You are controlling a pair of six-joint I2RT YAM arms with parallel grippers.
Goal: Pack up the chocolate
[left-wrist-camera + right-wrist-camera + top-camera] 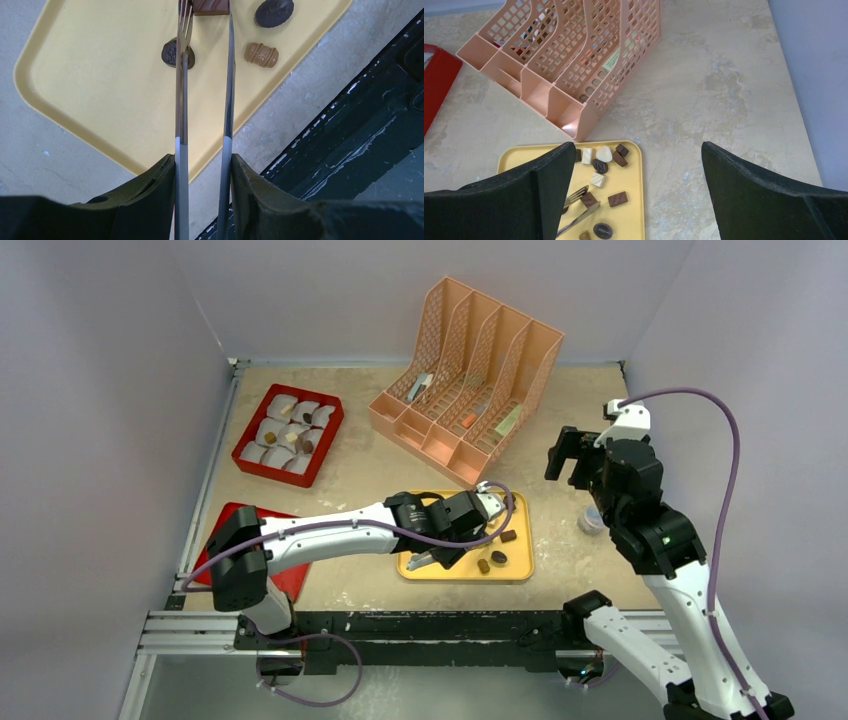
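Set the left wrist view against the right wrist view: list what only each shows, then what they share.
Left wrist only: the left gripper clamped on the tongs, and the black rail beyond the tray. Right wrist only: the open right gripper, the organizer, a corner of the red box and white chocolates. Both: the yellow tray, the tongs' tips and brown chocolates.

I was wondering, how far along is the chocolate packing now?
Done: a few liners in the red box hold chocolates. In hand: the left gripper clamps tongs, tips flanking a brown piece on the yellow tray. Left: several other pieces lie on the tray; the right gripper hangs open.
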